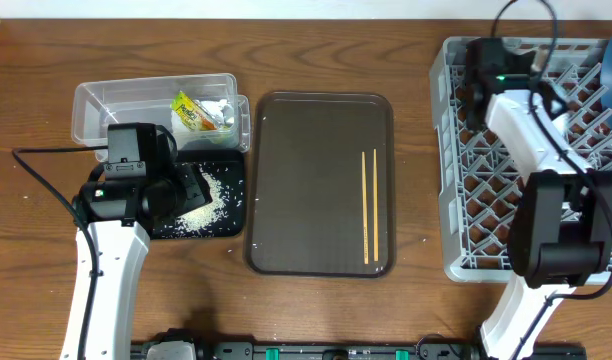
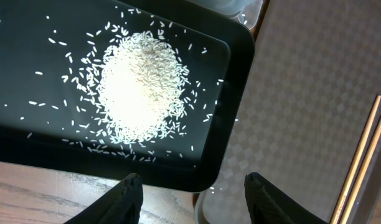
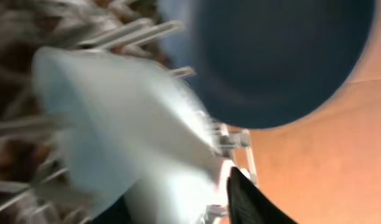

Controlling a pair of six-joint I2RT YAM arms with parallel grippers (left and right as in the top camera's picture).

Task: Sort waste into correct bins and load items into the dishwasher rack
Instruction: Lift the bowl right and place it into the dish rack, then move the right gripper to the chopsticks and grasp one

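Observation:
My left gripper (image 2: 193, 199) is open and empty over the near right corner of the black tray (image 2: 28, 149), which holds a heap of white rice (image 2: 137, 87). The yellow-green wrapper (image 1: 198, 112) lies in the clear tub (image 1: 96, 105). Two chopsticks (image 1: 369, 205) lie on the brown tray (image 1: 306, 180). My right gripper (image 3: 178, 205) is over the far left part of the grey rack (image 1: 451, 150). Its fingers are spread, with the blurred white cup (image 3: 116, 112) between them. The dark blue dish (image 3: 277, 56) is to the right.
The black tray (image 1: 231, 225) touches the brown tray's left edge, and the clear tub stands just behind it. Bare wooden table lies between the brown tray and the rack. The right arm's body covers the rack's near right part.

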